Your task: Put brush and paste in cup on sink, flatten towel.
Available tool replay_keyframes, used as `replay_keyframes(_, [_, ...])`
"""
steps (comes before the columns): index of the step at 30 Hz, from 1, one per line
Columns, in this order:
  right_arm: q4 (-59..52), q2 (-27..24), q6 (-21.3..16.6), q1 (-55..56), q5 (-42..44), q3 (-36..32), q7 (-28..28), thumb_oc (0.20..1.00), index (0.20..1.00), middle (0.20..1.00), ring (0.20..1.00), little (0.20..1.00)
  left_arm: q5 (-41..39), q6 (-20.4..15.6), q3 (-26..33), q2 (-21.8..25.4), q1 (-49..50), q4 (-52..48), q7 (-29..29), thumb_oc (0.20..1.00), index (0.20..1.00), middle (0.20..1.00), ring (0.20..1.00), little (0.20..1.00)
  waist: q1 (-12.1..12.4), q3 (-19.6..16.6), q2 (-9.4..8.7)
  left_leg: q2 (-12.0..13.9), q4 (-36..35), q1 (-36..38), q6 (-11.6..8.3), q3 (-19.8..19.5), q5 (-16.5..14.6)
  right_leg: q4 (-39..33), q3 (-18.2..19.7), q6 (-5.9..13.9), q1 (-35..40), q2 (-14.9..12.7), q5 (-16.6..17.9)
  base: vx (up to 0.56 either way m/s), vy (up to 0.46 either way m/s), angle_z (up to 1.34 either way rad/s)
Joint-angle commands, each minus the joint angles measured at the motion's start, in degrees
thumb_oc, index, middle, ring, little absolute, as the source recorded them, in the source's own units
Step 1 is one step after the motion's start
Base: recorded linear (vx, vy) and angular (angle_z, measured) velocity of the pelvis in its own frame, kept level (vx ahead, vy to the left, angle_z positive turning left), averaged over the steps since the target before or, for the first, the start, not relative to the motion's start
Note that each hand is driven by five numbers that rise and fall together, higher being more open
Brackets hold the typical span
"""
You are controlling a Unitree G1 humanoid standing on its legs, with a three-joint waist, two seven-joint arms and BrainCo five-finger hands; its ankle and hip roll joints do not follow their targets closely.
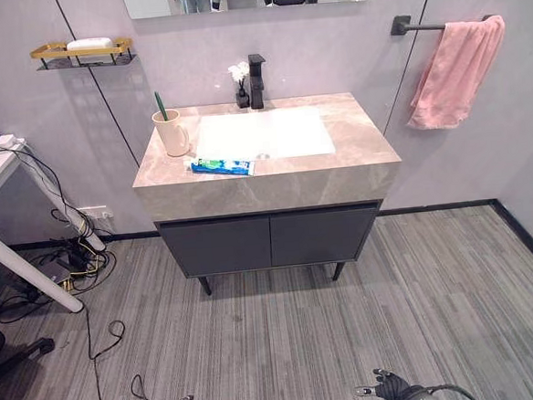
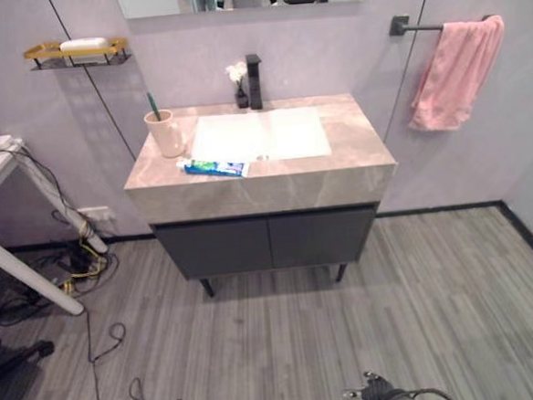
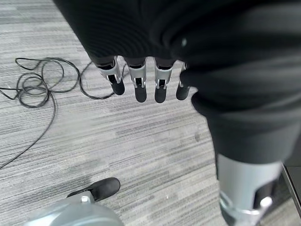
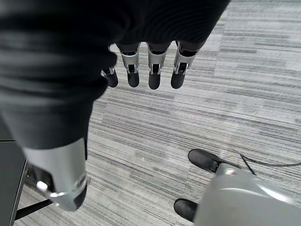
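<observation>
Marble tabletop (image 1: 354, 148): grey-beige stone over a dark cabinet (image 1: 269, 240), with a white sink (image 1: 262, 133) set into it.
Cup (image 1: 172, 133): cream, handled, upright on the tabletop just left of the sink.
Brush (image 1: 160, 105): green, standing in the cup, leaning a little.
Paste (image 1: 221, 167): blue and green tube lying flat on the tabletop at the sink's front left corner, near the cup but apart from it.
Towel (image 1: 456, 70): pink, bunched and hanging unevenly over a dark bar (image 1: 416, 26) on the wall, well right of the sink.
Tap (image 1: 256, 80): black, behind the sink, with a small vase of white flowers (image 1: 240, 81) just beside it.
Shelf (image 1: 82, 53): gold-coloured, on the wall left of the sink; what lies on it looks like a white bar, hard to tell.
Left robot hand (image 3: 141, 82): fingers straight, holding nothing, low over the striped grey floor (image 1: 366, 321), well in front of the sink.
Right robot hand (image 4: 150, 70): likewise straight-fingered and empty over the floor.
</observation>
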Motion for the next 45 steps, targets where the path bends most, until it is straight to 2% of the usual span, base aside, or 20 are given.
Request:
replay_keyframes(1, [-2.7,-1.4,-3.9,-4.1,5.1,0.4,-2.2,1.000,1.000,1.000,1.000,1.000,-1.4,-2.3,1.5,1.4,-3.7,0.4,2.0,1.000,1.000,1.000,1.000,1.000,-0.3,0.1,-2.07,1.4,-1.5,1.3,-3.05,-1.4,-0.1,0.5,-0.2,7.82,1.4,-5.2,0.2,0.00,0.000,0.00])
replay_keyframes(2, [-6.2,-1.5,-5.4,-4.2,7.7,-0.7,-3.4,1.000,1.000,1.000,1.000,1.000,-4.8,-3.8,2.8,1.5,-4.1,-2.6,3.9,1.000,1.000,1.000,1.000,1.000,-0.3,0.4,-1.91,1.6,-1.5,1.8,-2.90,-1.3,0.1,2.3,0.1,7.86,0.8,-5.2,-0.6,-0.07,0.004,-0.01])
replay_keyframes(3, [-7.9,-1.6,-6.3,-4.6,9.1,-1.2,-4.1,1.000,1.000,1.000,1.000,1.000,-7.8,-4.8,3.7,1.5,-4.5,-4.6,5.1,1.000,1.000,1.000,1.000,1.000,-0.2,1.4,-1.99,1.7,1.4,0.6,-2.65,-1.3,-0.6,5.8,0.2,7.68,-0.8,-5.2,-1.7,-0.07,0.004,-0.01])
replay_keyframes(4, [-7.9,-1.6,-6.3,-4.6,9.1,-1.2,-4.1,1.000,1.000,1.000,1.000,1.000,-7.8,-4.8,3.7,1.5,-4.5,-4.6,5.2,1.000,1.000,1.000,1.000,1.000,-0.2,1.4,-1.99,1.7,1.6,0.4,-2.65,-1.3,-0.7,5.9,0.3,7.68,-1.0,-5.2,-1.7,-0.14,-0.008,-0.04])
replay_keyframes(9, [-15.5,-2.8,-8.0,-6.7,10.6,-1.4,-5.9,1.000,1.000,1.000,1.000,1.000,-11.5,-7.8,3.5,2.4,-6.6,-12.6,8.0,1.000,1.000,1.000,1.000,1.000,-0.1,7.1,-2.56,1.0,20.8,-9.7,-2.42,-2.9,-7.8,23.9,-0.3,6.92,-9.9,-4.9,-8.7,-0.15,-0.019,-0.02])
replay_keyframes(14, [-16.5,-2.7,-8.3,-5.7,12.2,-2.8,-6.2,1.000,1.000,1.000,1.000,1.000,-11.1,-7.9,3.2,2.7,-6.5,-13.7,7.9,1.000,1.000,1.000,1.000,1.000,-0.5,7.4,-2.75,0.7,23.9,-10.0,-1.53,-3.0,-9.9,27.2,-0.5,7.15,-10.3,-5.7,-9.8,0.03,0.019,0.04])
replay_keyframes(24, [-15.3,-1.7,-8.7,-4.3,13.0,-3.0,-5.9,1.000,1.000,1.000,1.000,1.000,-8.7,-8.4,1.6,2.5,-4.6,-15.0,7.3,1.000,1.000,1.000,1.000,1.000,-0.4,7.1,-2.95,0.2,21.8,-8.4,-0.73,-1.5,-9.9,23.8,0.9,8.19,-9.0,-6.5,-7.6,0.03,0.058,-0.01])
replay_keyframes(36, [-12.4,-0.8,-7.7,-5.9,12.6,-1.4,-4.9,1.000,1.000,1.000,1.000,1.000,-5.6,-8.3,-0.7,3.6,-4.8,-16.6,6.3,1.000,1.000,1.000,1.000,1.000,0.8,8.0,-3.18,-2.4,19.6,-7.4,1.18,0.1,-10.0,21.1,2.9,10.14,-8.6,-8.7,-4.6,0.02,0.125,0.00])
replay_keyframes(38, [-12.4,-0.7,-7.6,-6.0,12.6,-1.3,-4.8,1.000,1.000,1.000,1.000,1.000,-5.2,-8.2,-0.8,3.7,-4.8,-16.6,6.4,1.000,1.000,1.000,1.000,1.000,0.9,7.9,-3.31,-2.8,18.6,-6.9,1.50,0.5,-9.7,21.2,3.2,10.66,-8.7,-9.1,-3.5,0.03,0.094,-0.04])
replay_keyframes(39, [-12.1,-0.5,-7.4,-5.6,12.7,-1.6,-4.7,1.000,1.000,1.000,1.000,1.000,-4.7,-8.0,-1.1,3.8,-4.9,-16.3,6.1,1.000,1.000,1.000,1.000,1.000,0.8,7.7,-3.39,-3.4,17.1,-6.1,1.93,0.2,-9.3,22.2,3.5,11.05,-9.0,-9.7,-1.8,0.04,0.091,-0.09])
replay_keyframes(41, [-12.7,-0.4,-7.3,-5.2,12.8,-1.6,-4.7,1.000,1.000,1.000,1.000,1.000,-4.4,-7.6,-1.4,4.0,-5.6,-15.7,5.7,1.000,1.000,1.000,1.000,1.000,0.2,7.8,-3.32,-4.1,15.0,-4.4,2.59,-0.7,-8.5,25.7,3.5,10.78,-9.9,-10.4,0.6,0.05,0.129,-0.10])
replay_keyframes(45, [-12.4,-0.3,-7.3,-4.7,12.8,-2.0,-4.8,1.000,1.000,1.000,1.000,1.000,-3.9,-7.5,-1.7,3.8,-5.9,-15.3,5.7,1.000,1.000,1.000,1.000,1.000,-0.2,7.7,-3.27,-4.7,13.6,-3.1,3.04,-1.4,-8.3,27.5,3.3,10.57,-10.5,-10.6,2.7,0.04,0.056,0.14])
